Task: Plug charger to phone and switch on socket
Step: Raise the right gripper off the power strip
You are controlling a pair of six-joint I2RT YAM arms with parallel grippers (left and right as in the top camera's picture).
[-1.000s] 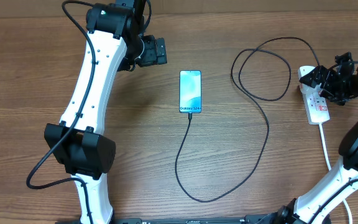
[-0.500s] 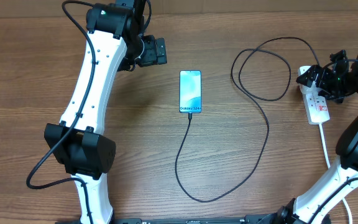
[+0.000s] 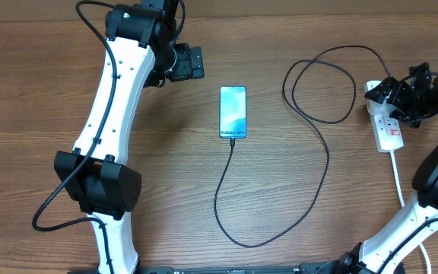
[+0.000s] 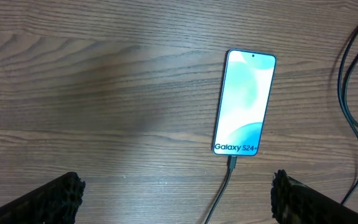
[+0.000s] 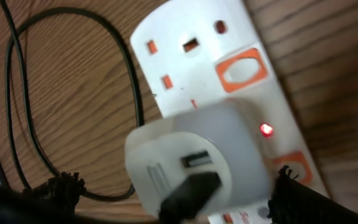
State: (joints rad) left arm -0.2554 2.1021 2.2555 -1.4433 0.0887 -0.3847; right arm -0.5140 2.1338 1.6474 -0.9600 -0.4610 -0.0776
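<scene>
Directly beneath the right gripper point(image 5: 173, 190), whose jaws stand wide apart and grasp nothing, lies the white oblong power strip point(image 5: 229, 37), one outlet filled by a white plug adapter point(image 5: 197, 155) beside a lit red lamp point(image 5: 266, 129). From there the long thin black charger cable point(image 3: 328, 164) loops over the brown wooden table point(image 3: 166, 190) into the bottom edge of the slim blue-screened smartphone point(image 3: 233, 112). Left of the phone, well apart, the left gripper point(image 3: 198, 63) hangs spread and empty.
</scene>
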